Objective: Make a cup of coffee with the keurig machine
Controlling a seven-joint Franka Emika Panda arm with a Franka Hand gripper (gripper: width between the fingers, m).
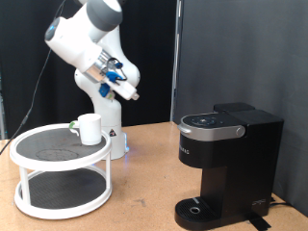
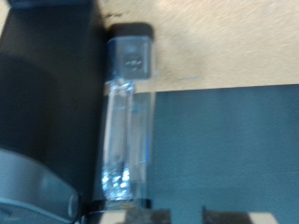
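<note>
The keurig machine [image 1: 226, 159] stands on the wooden table at the exterior view's right, with its lid down and its round drip base [image 1: 197, 207] bare. The cup [image 1: 89, 128], a small white mug, sits on the top tier of a round white shelf [image 1: 38, 159] at the left. My gripper [image 1: 131, 93] hangs in the air above and right of the cup, well left of the machine and touching nothing. The wrist view shows the machine's black body [image 2: 47, 103] and its clear water tank [image 2: 126, 121]; the cup is out of that view.
The two-tier round shelf has dark mats on both tiers. The arm's white base [image 1: 114, 135] stands just behind the shelf. Bare wooden table [image 1: 144, 188] lies between shelf and machine. A black curtain hangs behind.
</note>
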